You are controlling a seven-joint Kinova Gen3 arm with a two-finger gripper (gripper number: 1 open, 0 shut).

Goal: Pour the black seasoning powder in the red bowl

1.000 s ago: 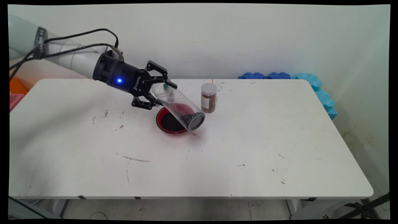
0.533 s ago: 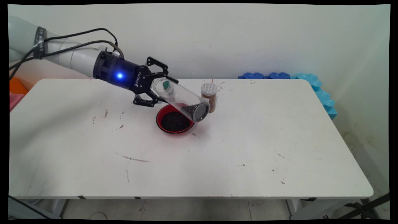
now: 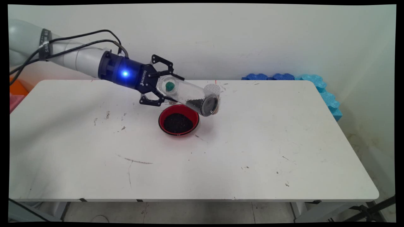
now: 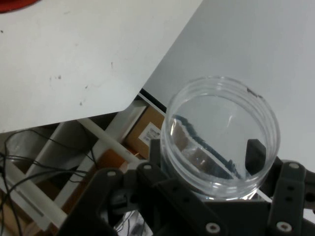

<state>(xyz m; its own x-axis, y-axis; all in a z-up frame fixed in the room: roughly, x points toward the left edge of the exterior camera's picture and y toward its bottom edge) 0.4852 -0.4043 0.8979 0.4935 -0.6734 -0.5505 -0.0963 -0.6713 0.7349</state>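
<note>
From my station I see the claw (image 3: 168,87) clenched around a clear plastic jar (image 3: 189,96), one finger on each side of the jar near its open end. The jar lies tilted, almost on its side in the air, with its base end (image 3: 210,106) lower and pointing toward the right of the main view. A small heap of dark grains (image 3: 196,103) sits inside the jar against that lower end. Through the jar's clear neck I can make out something small and green (image 3: 170,85); I cannot tell what it is.

In the hand view the jar (image 4: 220,136) fills the space between the claw's fingers (image 4: 255,155), its round open mouth facing the camera, and the claw (image 4: 206,162) grips it from both sides.

Just below the jar's lower end, a red bowl (image 3: 179,119) stands on the white counter (image 3: 221,151). The bowl holds a mound of dark grains (image 3: 177,123). The jar hangs above the bowl's far rim and is clear of it.

Behind the jar's base end stands a small spice jar (image 3: 214,94) with a pale perforated top and brown contents; the held jar hides most of it, so I see only its top and right side. I cannot tell whether the two touch.

At the counter's far right corner, blue foam pieces (image 3: 296,78) lie along the wall and run down beside the counter's right edge.
</note>
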